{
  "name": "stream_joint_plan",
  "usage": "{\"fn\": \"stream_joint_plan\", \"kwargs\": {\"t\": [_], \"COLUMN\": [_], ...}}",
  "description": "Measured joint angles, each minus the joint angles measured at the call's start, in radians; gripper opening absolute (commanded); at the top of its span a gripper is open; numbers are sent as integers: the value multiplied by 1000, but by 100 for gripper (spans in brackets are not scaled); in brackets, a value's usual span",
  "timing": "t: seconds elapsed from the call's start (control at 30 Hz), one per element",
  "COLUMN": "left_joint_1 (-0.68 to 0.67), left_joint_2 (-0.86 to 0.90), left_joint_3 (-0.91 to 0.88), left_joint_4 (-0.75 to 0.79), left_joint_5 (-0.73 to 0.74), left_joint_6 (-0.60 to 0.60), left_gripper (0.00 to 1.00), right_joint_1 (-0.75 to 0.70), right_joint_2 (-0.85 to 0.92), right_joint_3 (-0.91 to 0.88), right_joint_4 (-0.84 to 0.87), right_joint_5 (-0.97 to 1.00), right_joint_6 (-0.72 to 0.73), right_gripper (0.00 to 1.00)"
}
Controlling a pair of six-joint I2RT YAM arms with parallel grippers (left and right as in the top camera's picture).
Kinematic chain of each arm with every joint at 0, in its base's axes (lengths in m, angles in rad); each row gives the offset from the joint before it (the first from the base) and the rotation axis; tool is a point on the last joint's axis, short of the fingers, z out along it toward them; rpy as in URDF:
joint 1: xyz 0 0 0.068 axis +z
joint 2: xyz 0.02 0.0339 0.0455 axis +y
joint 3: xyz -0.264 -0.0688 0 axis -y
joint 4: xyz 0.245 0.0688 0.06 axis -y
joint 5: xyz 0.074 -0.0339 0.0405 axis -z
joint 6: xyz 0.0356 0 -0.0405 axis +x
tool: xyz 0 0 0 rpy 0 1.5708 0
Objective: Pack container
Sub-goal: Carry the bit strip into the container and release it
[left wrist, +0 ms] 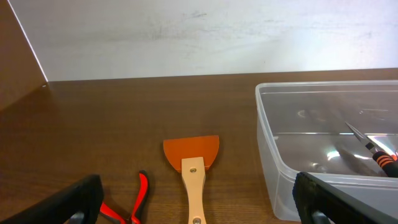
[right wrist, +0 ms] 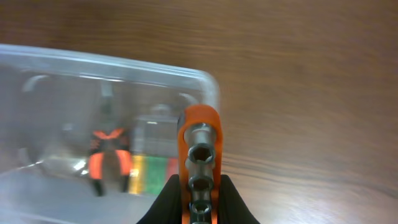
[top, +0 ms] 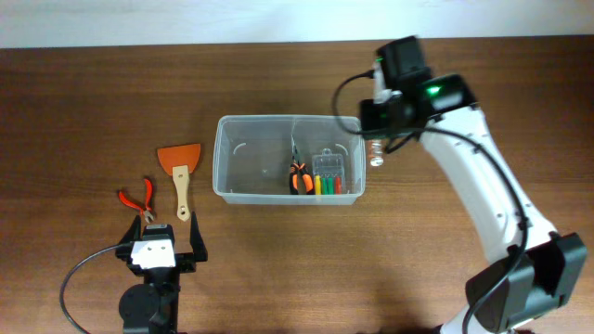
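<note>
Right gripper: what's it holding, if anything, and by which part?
The right gripper holds an orange socket rail by one end, pinched between both fingers; the other end sticks out free.

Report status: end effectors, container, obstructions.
Left end effector open, near scraper and red pliers. Right end effector shut on orange socket rail at right end of container. Container between them.

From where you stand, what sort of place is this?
Likely a robotics test bench: wooden table, plain white wall, a robot arm holding an orange socket holder by a container of hand tools.
</note>
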Motion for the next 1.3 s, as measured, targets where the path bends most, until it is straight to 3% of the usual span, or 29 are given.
{"fn": "stream_joint_plan", "kwargs": {"t": [0.17,0.43,1.23,1.3], "left_joint_1": [0,0,0,0], "left_joint_2": [0,0,0,0], "left_joint_3": [0,0,0,0], "left_joint_4": [0,0,0,0], "left_joint_5": [0,0,0,0], "left_joint_6": [0,0,0,0], "left_gripper": [99,99,99,99], "right_joint_1": [96,116,171,171], "right_joint_2": [0,18,332,351], "right_joint_3": [0,1,7,7], "right_joint_4": [38,39,2,-1], "right_joint_5": [0,1,1,1], "right_joint_6": [25,34,42,46], "right_gripper": [12,13,14,18]}}
